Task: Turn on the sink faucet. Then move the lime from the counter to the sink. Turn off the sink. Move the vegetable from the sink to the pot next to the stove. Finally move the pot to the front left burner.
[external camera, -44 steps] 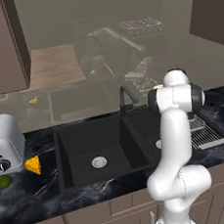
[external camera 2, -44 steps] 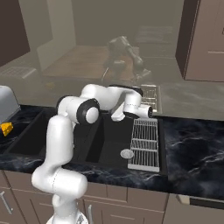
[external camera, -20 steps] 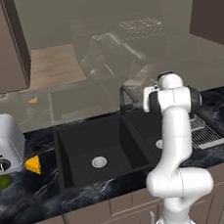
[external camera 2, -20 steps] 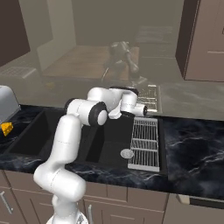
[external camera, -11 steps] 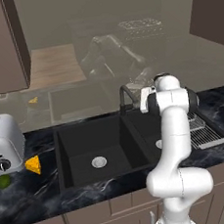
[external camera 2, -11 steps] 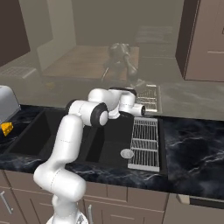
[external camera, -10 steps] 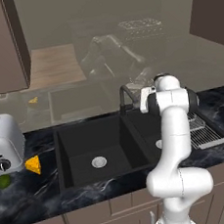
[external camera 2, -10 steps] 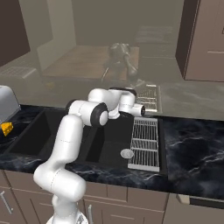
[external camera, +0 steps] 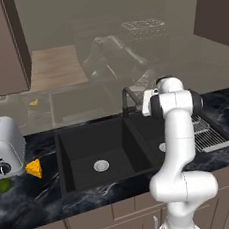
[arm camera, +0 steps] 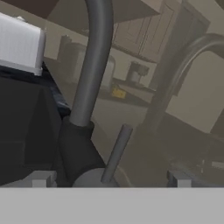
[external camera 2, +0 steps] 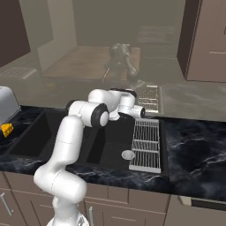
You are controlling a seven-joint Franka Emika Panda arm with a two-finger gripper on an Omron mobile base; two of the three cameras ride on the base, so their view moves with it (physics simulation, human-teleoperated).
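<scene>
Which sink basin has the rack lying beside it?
The basin farther from the toaster: the wire rack lies along its outer edge. The other basin sits nearer the toaster and cheese wedge.

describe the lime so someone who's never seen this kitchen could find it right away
Start at the black double sink and look left along the dark marble counter to the white toaster. The lime sits by the toaster's front, near the counter's left end. It is small, round and yellow-green, unlike the orange-yellow cheese wedge beside it.

Glossy black marble-look surface with pale veins. Matt black sink, silver metal drain. Smooth dark matt faucet. Brushed metal toaster. Wire metal rack.
</scene>
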